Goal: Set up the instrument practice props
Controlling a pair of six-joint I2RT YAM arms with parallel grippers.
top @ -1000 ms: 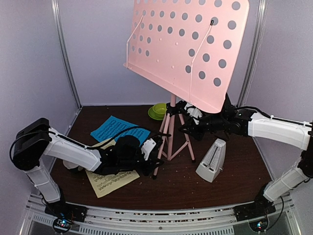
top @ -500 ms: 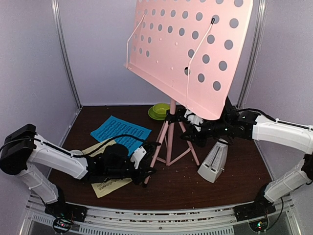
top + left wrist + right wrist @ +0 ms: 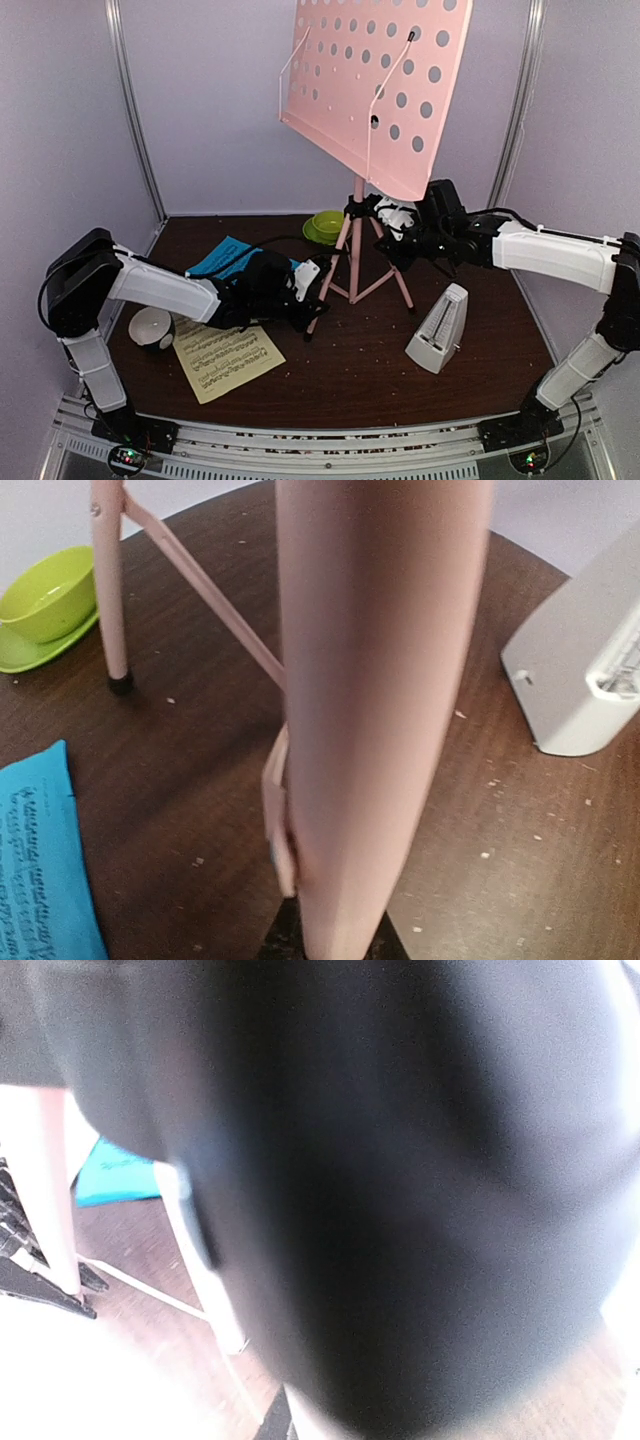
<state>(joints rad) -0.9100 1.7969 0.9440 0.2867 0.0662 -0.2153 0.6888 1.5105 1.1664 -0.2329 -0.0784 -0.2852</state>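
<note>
Fingers of the left gripper (image 3: 308, 308), low over the table (image 3: 380, 385) just beyond the pale-yellow page (image 3: 225, 362), are clamped on the front leg of the pink music stand (image 3: 370, 80). In the left wrist view that leg fills the middle of the picture. A small white-and-black cup (image 3: 150, 327) sits to the left of the page. The white metronome (image 3: 437, 328) stands apart on the right.

Farther in, the blue page (image 3: 222, 258) lies flat behind the left arm. The stand rises from the middle of the table with its tripod spread and its hole-punched desk high and tilted. The right gripper (image 3: 392, 238) reaches in just below the hub where the legs meet the post. Its wrist view is mostly a dark blur, so from above its fingers seem closed on the stand's right leg. A green bowl (image 3: 326, 222) on its saucer sits at the back.

The step in hand looks like placing the stand. Next, all three feet should be settled before either grip lets go, one at a time. Both pages are still off the desk, and lifting thin sheets off a flat table will be fiddly.

Both pages carry printed staves of music, but no title is legible. No brand can be read on the metronome or the stand.
</note>
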